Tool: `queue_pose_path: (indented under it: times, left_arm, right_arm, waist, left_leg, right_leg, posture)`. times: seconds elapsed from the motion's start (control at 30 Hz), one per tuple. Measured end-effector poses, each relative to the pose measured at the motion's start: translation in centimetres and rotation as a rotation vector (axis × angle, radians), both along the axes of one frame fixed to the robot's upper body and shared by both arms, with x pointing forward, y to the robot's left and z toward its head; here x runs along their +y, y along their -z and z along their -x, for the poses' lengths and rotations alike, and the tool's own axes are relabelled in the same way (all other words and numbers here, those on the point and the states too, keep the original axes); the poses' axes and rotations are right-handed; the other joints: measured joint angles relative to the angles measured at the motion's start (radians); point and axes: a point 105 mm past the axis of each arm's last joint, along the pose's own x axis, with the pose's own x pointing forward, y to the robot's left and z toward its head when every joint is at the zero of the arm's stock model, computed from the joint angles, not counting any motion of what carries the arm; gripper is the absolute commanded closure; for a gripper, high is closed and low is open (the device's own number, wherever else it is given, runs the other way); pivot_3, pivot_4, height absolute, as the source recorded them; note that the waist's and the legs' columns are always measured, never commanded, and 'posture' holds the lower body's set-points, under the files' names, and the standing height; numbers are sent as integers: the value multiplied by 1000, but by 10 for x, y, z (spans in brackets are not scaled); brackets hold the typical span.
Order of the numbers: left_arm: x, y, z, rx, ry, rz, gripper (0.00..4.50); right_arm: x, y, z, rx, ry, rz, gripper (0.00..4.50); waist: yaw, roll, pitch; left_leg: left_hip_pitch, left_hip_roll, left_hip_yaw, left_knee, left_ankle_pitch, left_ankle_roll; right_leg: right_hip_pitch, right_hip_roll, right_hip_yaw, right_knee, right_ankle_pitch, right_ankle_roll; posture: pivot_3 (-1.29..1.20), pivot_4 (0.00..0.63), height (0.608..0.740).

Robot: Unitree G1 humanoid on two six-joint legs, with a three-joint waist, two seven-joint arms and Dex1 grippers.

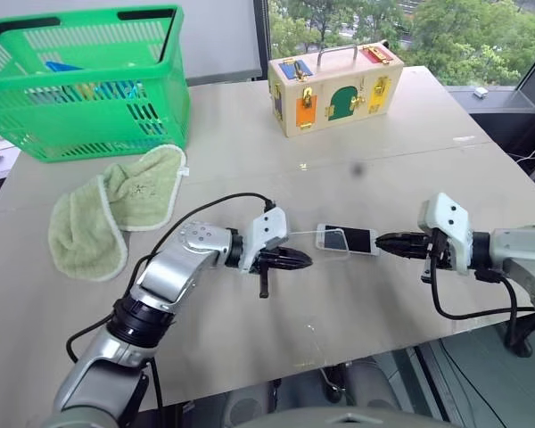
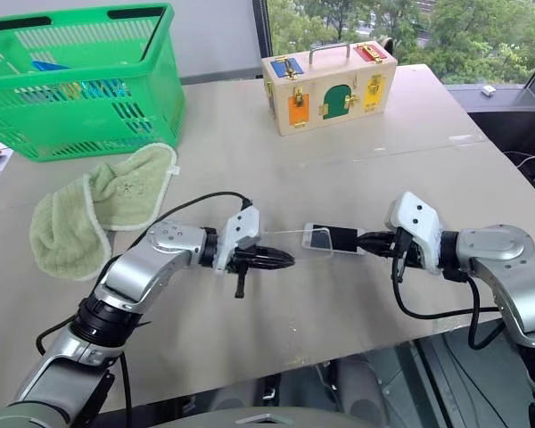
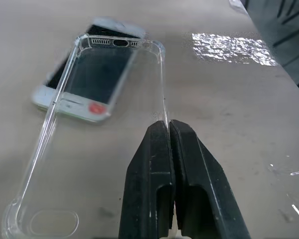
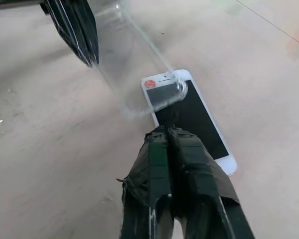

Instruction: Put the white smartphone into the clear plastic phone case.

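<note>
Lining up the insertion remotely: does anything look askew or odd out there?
The clear plastic phone case, pinched at one long edge by the left gripper, hangs tilted with its far end overlapping the white smartphone, not squared to it. The right gripper is shut above the phone. Nothing looks spilled or damaged.

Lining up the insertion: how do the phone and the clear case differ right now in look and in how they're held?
The white smartphone is opaque with a black screen; the clear plastic phone case is see-through. The left gripper pinches the case's long edge, holding it in the air; the right gripper is shut over the phone's right end. Both are flat rounded rectangles, and the case's far end overlaps the phone.
</note>
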Motion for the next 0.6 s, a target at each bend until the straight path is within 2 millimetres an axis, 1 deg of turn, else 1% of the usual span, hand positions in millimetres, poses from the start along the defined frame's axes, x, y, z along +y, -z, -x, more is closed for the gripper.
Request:
queue_pose_path:
  times: [0.03, 0.07, 0.17, 0.23, 0.27, 0.33, 0.4, 0.47, 0.53, 0.6]
  left_arm:
    - [2, -1, -1, -6, -3, 8, 4500]
    - [3, -4, -2, -16, -6, 17, 4500]
    - [9, -8, -4, -33, -8, 20, 4500]
    - [19, -7, -3, -34, -21, 10, 4500]
    - [27, -5, 0, -26, -32, 3, 4500]
    - [40, 0, 5, -9, -50, -23, 4500]
    - [48, 5, 11, 0, -60, -40, 4500]
    - [50, 7, 14, 2, -67, -41, 4500]
    - [51, 8, 18, -4, -69, -40, 4500]
    - [53, 8, 21, -16, -79, -37, 4500]
  right_arm:
    - [1, 3, -3, -3, 9, 5, 3872]
    - [1, 6, -6, 0, 18, 0, 3680]
    - [2, 14, -13, 13, 21, 7, 2269]
    - [5, 18, -20, 23, 6, 12, 1368]
    - [7, 22, -25, 31, -8, 27, 867]
    - [9, 27, -33, 46, -30, 68, 49]
    - [9, 31, -42, 60, -53, 135, 49]
    - [12, 32, -50, 63, -75, 203, 49]
    - [15, 30, -57, 57, -95, 279, 49]
    - [19, 26, -63, 60, -103, 319, 49]
  waist:
    - [-1, 0, 0]
    - [-1, 0, 0]
    - [0, -1, 1]
    - [-4, -1, 2]
    - [-7, -1, 2]
    - [-11, -1, 3]
    - [-12, -1, 4]
    - [-10, -1, 5]
    - [-13, -1, 5]
    - [-12, -1, 5]
  left_leg:
    - [0, 0, 0, 0, 0, 0]
    - [0, 0, 0, 0, 0, 0]
    - [-1, 0, 0, 0, 0, 0]
    - [0, 0, 0, 0, 0, 0]
    - [-1, 0, 0, 0, 0, 0]
    - [-1, 0, 0, 0, 0, 0]
    - [-1, 0, 0, 0, 0, 0]
    - [-2, 0, 0, 0, 0, 0]
    - [-4, 0, 0, 0, 0, 0]
    - [-6, 0, 0, 0, 0, 0]
  right_leg:
    - [0, 0, 1, 0, 0, 0]
    - [0, 0, 1, 0, 0, 0]
    - [0, 0, 1, 0, 0, 0]
    - [-1, 0, 2, 0, 0, 0]
    - [-1, 0, 2, 0, 0, 0]
    - [-1, 0, 2, 0, 0, 0]
    - [-1, 0, 1, 0, 0, 0]
    - [-2, 0, 1, 0, 0, 0]
    - [-5, 0, 2, 0, 0, 0]
    - [-7, 0, 1, 0, 0, 0]
  posture:
    - [0, 150, 740]
    - [0, 150, 740]
    - [0, 150, 740]
    - [0, 150, 740]
    - [0, 150, 740]
    - [0, 150, 740]
    - [0, 150, 740]
    - [0, 150, 740]
    - [0, 150, 740]
    - [0, 150, 740]
